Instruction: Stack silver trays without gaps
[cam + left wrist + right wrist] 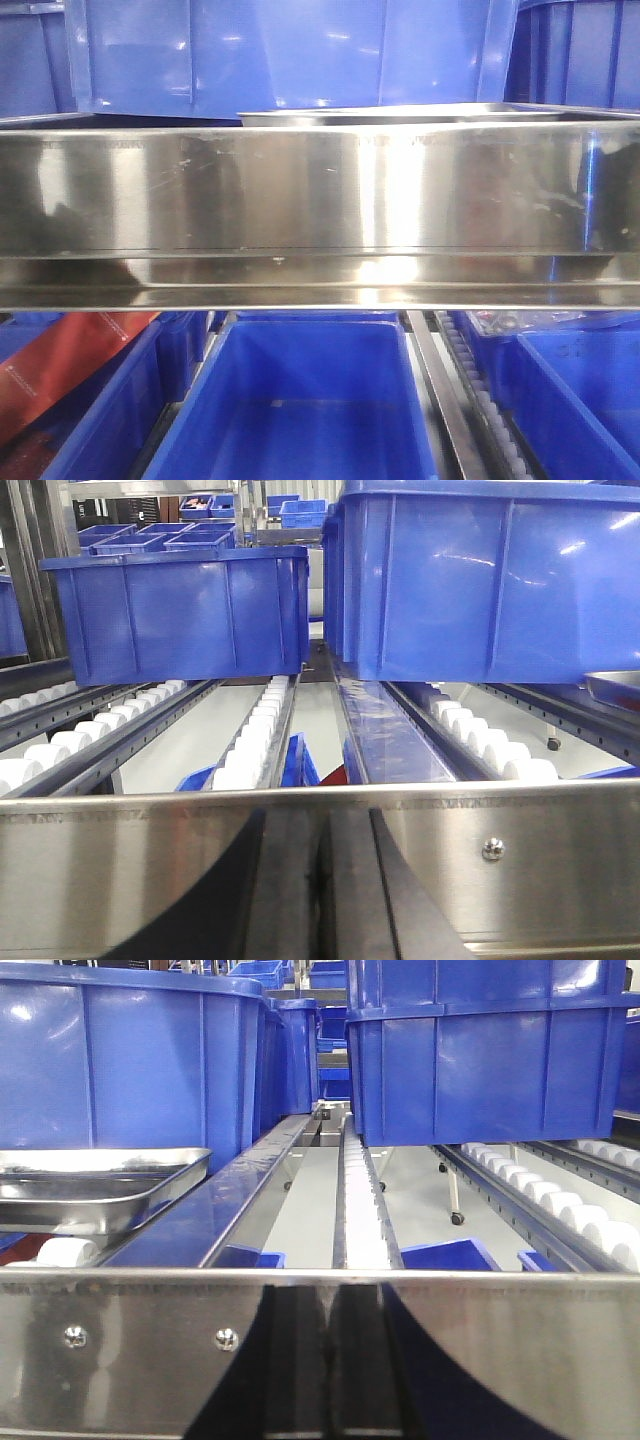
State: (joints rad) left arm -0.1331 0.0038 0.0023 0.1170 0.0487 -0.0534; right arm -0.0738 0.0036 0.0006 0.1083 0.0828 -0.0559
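Observation:
One silver tray shows. In the front view its rim [400, 112] peeks over the steel rail. In the right wrist view it [100, 1185] lies at the left on the roller lane beyond the rail. In the left wrist view only its corner [614, 686] shows at the right edge. My left gripper [320, 880] and right gripper [328, 1360] appear as dark fingers pressed together against the rail face. Both are empty, on the near side of the rail, with the tray between and beyond them. Neither touches it.
A long steel shelf rail [320, 200] with screws [492, 849] crosses in front of both grippers. Blue bins stand on the roller lanes behind it [180, 610] [480, 1060]. More blue bins [300, 400] sit on the level below. White rollers [260, 730] run away from me.

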